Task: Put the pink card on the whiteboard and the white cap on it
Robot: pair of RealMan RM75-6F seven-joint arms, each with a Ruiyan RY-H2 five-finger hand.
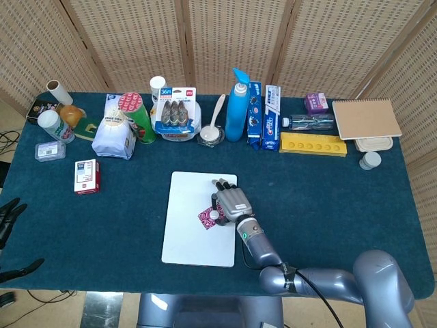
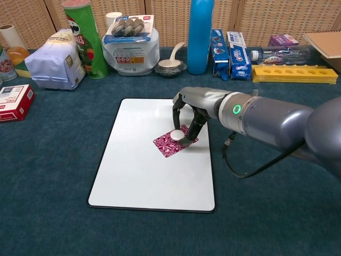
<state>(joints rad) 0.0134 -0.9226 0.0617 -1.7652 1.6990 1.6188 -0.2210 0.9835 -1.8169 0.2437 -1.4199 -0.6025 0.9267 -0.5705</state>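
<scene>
The pink patterned card [image 2: 166,144] [image 1: 204,219] lies flat near the middle of the whiteboard [image 2: 144,181] [image 1: 191,242]. My right hand [image 2: 193,108] [image 1: 233,203] reaches down over the card's right end and pinches the small white cap [image 2: 177,134] [image 1: 214,216] between its fingertips. The cap sits low on the card, seemingly touching it. At the left edge of the head view, my left hand [image 1: 9,213] shows as dark fingers spread apart off the table, holding nothing.
Along the back stand a green chip can [image 2: 85,37], a white bag [image 2: 50,64], a tub of clips [image 2: 130,45], a spoon bowl [image 2: 170,66], a blue bottle [image 2: 200,34], toothpaste boxes [image 2: 229,45] and a yellow tray [image 2: 293,73]. A red box [image 2: 13,101] lies left.
</scene>
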